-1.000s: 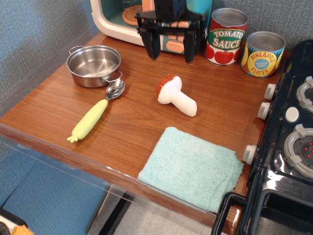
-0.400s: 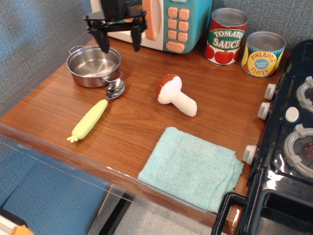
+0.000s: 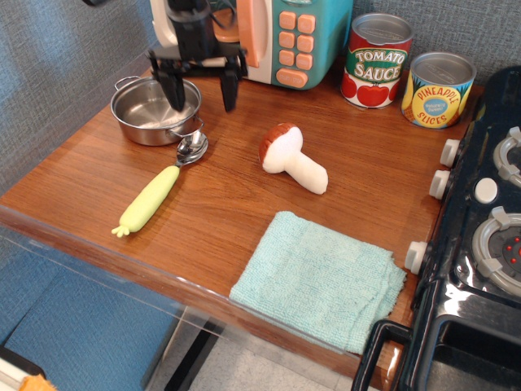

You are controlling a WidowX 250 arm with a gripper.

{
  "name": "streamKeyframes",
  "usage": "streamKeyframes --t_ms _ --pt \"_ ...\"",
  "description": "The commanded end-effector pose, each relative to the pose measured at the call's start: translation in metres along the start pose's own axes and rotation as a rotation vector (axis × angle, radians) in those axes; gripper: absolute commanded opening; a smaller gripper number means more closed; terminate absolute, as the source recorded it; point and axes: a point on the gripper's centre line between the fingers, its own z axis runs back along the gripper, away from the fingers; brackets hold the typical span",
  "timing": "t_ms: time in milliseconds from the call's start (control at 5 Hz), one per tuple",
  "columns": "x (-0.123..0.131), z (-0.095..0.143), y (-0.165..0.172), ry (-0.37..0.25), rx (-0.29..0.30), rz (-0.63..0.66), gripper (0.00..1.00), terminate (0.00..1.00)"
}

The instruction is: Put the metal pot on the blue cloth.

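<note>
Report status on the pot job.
Gripper open, straddling the pot rim. Pot ungrasped, off the cloth. Mushroom near the path.

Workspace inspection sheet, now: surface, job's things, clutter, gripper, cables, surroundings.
Surface: wooden counter, dry.
Job's things: metal pot upright at back left, empty; blue cloth folded at front edge, bare.
Clutter: yellow-handled spoon touching pot; toy mushroom; tomato sauce can; pineapple can.
Gripper: gripper open, straddling pot's right rim.
Cables: black cable near the wrist.
Surroundings: toy microwave behind; toy stove right.
</note>
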Motion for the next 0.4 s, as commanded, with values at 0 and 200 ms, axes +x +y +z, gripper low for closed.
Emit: streamKeyframes --t_ms 0,200 --pt "0.0025 0.0076 0.0016 -0.031 0.009 0.015 0.0 0.0" --pt "0.0039 0.0152 0.0019 -0.051 0.013 0.015 0.0 0.0"
